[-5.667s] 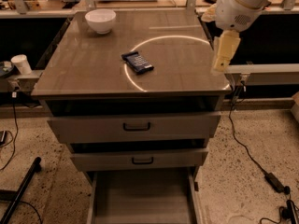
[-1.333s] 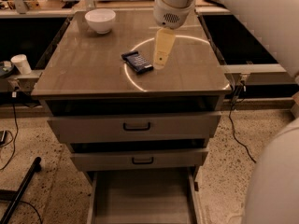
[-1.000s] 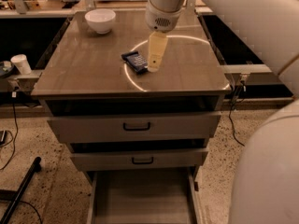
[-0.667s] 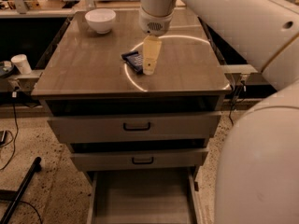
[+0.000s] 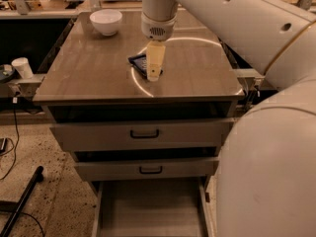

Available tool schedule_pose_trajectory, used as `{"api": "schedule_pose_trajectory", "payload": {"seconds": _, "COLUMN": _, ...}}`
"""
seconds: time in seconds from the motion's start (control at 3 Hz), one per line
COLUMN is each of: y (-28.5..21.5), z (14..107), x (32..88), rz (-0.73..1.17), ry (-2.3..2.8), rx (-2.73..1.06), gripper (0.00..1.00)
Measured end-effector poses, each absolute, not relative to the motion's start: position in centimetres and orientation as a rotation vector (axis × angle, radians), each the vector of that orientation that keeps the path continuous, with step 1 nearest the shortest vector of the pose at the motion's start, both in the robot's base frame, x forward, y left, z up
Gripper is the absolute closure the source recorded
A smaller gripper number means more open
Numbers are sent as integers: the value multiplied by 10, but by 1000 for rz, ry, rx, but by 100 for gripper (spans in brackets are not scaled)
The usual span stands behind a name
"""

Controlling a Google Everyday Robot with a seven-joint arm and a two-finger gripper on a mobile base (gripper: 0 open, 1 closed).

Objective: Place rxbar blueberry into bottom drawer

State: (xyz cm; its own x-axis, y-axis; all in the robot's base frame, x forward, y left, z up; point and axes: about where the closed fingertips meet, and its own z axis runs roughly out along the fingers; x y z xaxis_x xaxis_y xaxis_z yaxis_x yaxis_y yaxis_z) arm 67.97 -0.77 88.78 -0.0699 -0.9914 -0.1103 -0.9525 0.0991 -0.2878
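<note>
Overhead, the thick white robot arm (image 5: 237,19) reached from the right side across the flat brown cabinet top (image 5: 84,73). At its end the pale yellow gripper (image 5: 154,76) pointed straight down, near the middle of this surface. Its tip stood at the right part of the rxbar blueberry (image 5: 139,61), a small flat snack bar in a dark navy-blue wrapper. The bar lay flat on the cabinet top, and the gripper hid its right half from the camera. Whether the gripper was open or closed could not be told, because it appeared as one narrow pale shape. It was also not clear whether it had hold of the bar or only stood over it.

A round white bowl (image 5: 106,21) sat upright near the far left corner of the top, well apart from the bar. A small white paper cup (image 5: 22,67) stood on a ledge left of the cabinet.

Below the top, the grey-beige top drawer (image 5: 98,135) and the middle drawer (image 5: 108,171) each carried a black handle, and each stood a little open. Under them the bottom drawer (image 5: 148,209), a wide shallow grey-beige tray, stood far open toward the camera, with its plain floor in view. The bar was not in it.
</note>
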Motion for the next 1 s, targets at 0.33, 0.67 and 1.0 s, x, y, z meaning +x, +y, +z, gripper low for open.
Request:
{"api": "schedule_pose_trajectory", "payload": {"seconds": 0.33, "y": -24, "z": 862, "x": 705, "rz": -202, "ry": 2134, "rx": -1933, "gripper": 0}}
{"api": "schedule_pose_trajectory", "payload": {"seconds": 0.67, "y": -36, "z": 839, "x": 728, "rz": -226, "ry": 2169, "rx": -1928, "gripper": 0}}
{"api": "schedule_pose_trajectory", "payload": {"seconds": 1.0, "y": -48, "z": 823, "x": 764, "rz": -252, "ry": 2178, "rx": -1932, "gripper": 0}}
